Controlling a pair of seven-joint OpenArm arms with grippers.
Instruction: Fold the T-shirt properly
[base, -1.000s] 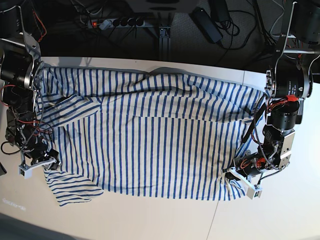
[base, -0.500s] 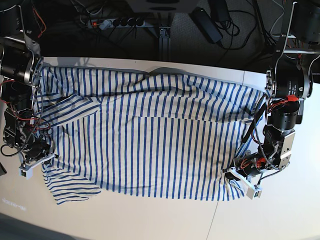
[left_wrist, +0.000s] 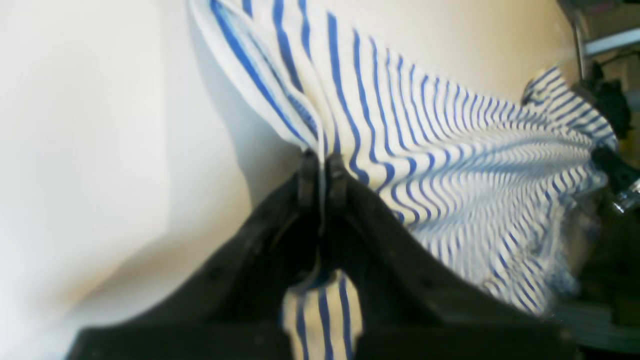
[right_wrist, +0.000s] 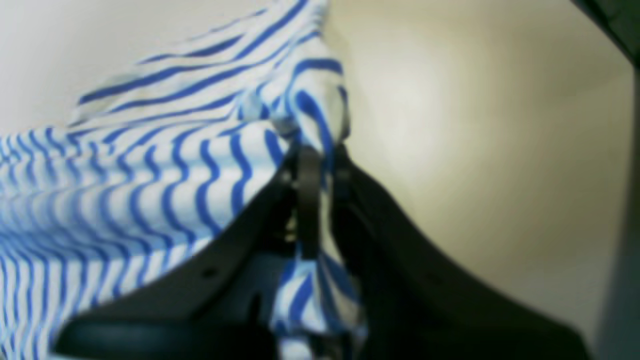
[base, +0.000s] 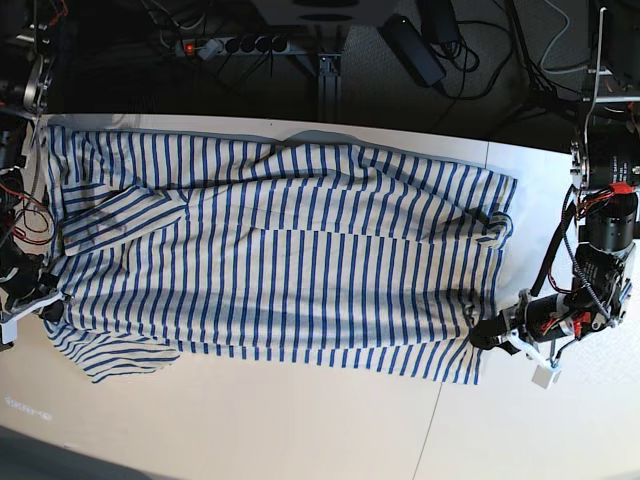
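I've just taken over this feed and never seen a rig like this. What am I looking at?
You are watching a robot with two arms, each ending in a gripper. The base picture looks across the whole work surface; there the left arm is at the right and the right arm at the left. The other two pictures come from cameras on the wrists, each looking along its own gripper's fingers.

On the pale table lies a T-shirt with thin blue stripes, spread wide. The left gripper is shut on its cloth near one side, and the right gripper pinches it near the other.
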